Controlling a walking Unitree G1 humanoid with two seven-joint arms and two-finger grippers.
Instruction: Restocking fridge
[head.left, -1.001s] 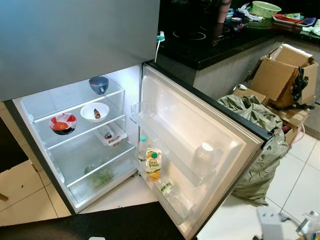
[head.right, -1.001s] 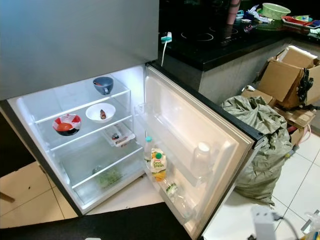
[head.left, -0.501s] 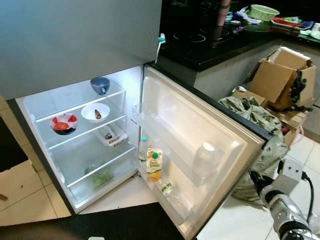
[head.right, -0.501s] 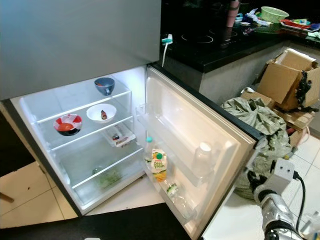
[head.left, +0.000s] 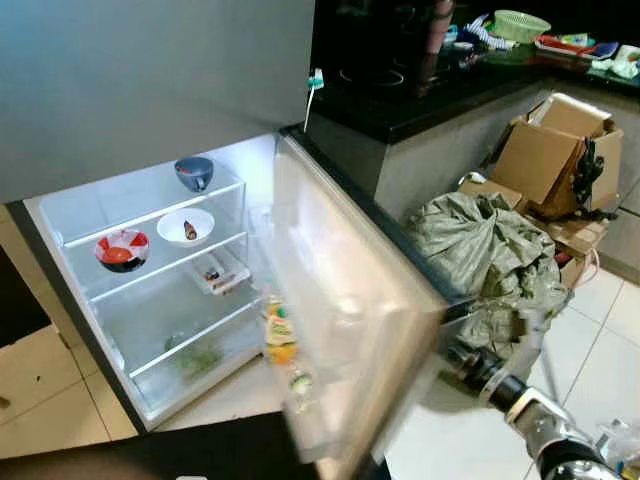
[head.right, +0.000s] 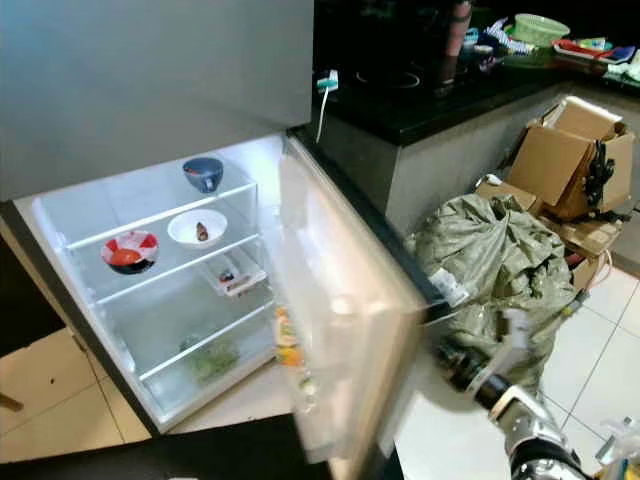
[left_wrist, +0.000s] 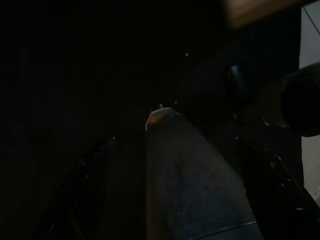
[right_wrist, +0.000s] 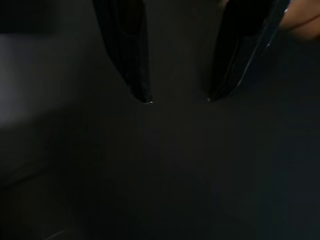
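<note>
The right gripper (right_wrist: 177, 100) has its two black fingers (right_wrist: 131, 55) spread apart with nothing between them, and they point at a dark flat surface very close in front. From the head, the silver right arm (head.left: 520, 405) reaches out low on the right, and its front end is against the outer side of the fridge door (head.left: 345, 320). The door stands partly open and looks blurry. On the inside of the door, low down, sits a juice carton (head.left: 279, 335) with orange on it, also blurry. Past the door is the bright inside of the fridge (head.left: 150, 290). A blue cup (head.left: 194, 172) stands on the top shelf. On the next shelf down sit a white bowl (head.left: 185, 226) with something small and dark in it and a red and white bowl (head.left: 122, 250). Below them is a small clear tray (head.left: 218, 274), and something green (head.left: 203, 356) lies near the bottom. To the right of the door a big crumpled grey-green sack (head.left: 485, 255) lies on the white tile floor (head.left: 600, 350). Behind it are open cardboard boxes (head.left: 550, 150). A black counter (head.left: 450, 85) above them holds a green basket (head.left: 520, 22). The left gripper's view is very dark, so I cannot tell if its fingers are apart or together.
</note>
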